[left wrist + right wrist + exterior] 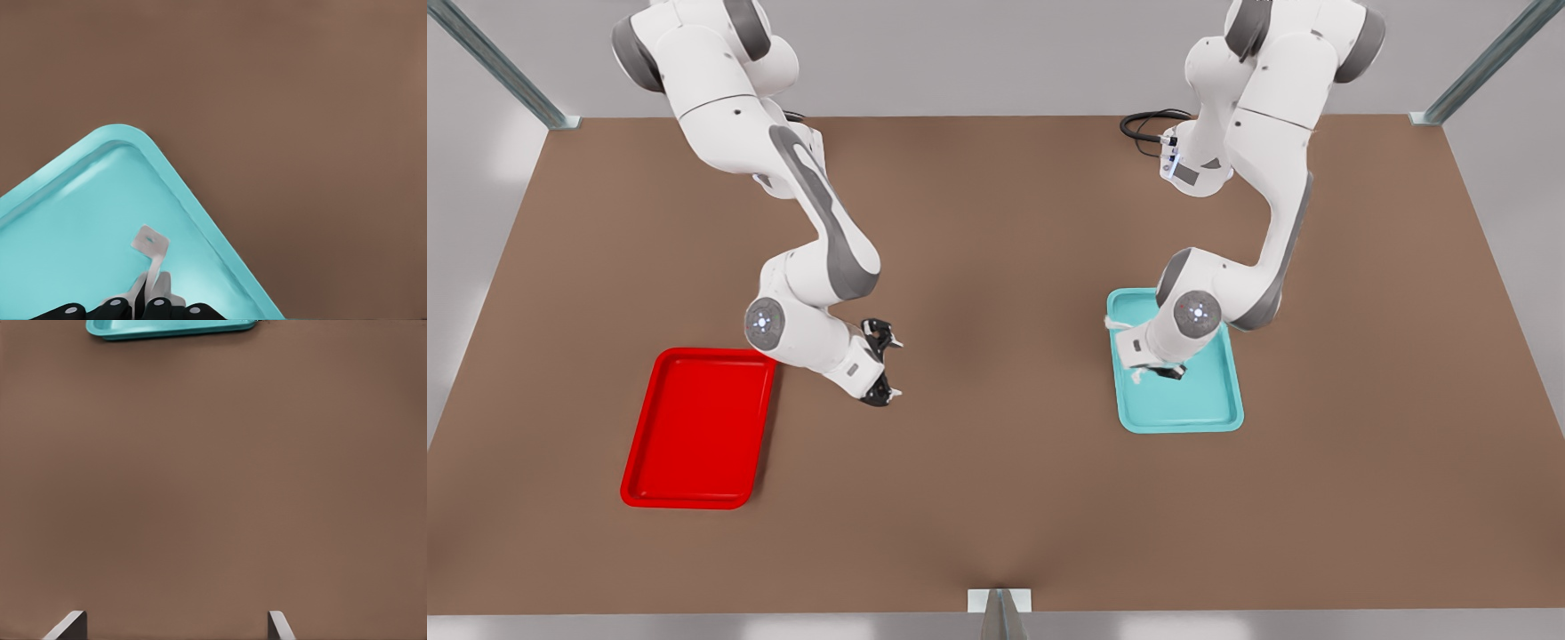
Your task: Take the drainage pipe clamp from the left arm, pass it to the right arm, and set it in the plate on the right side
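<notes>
The drainage pipe clamp (151, 252), a thin white strap with a flat tab, sticks out from between the fingers of my left gripper (148, 301), which is shut on it low over the teal tray (67, 220). In the front view this left gripper (1161, 371) is on the right, above the teal tray (1200, 400). My right gripper (881, 363) hovers open over bare table on the front view's left, just right of the red plate (698, 427). Nothing lies between its fingertips (70, 625), and the plate holds nothing.
A wide stretch of brown table separates the two grippers. The teal tray (167, 328) shows far off in the right wrist view. A black cable (1147, 124) lies at the back by the left arm's base. Metal frame posts stand at the table's corners.
</notes>
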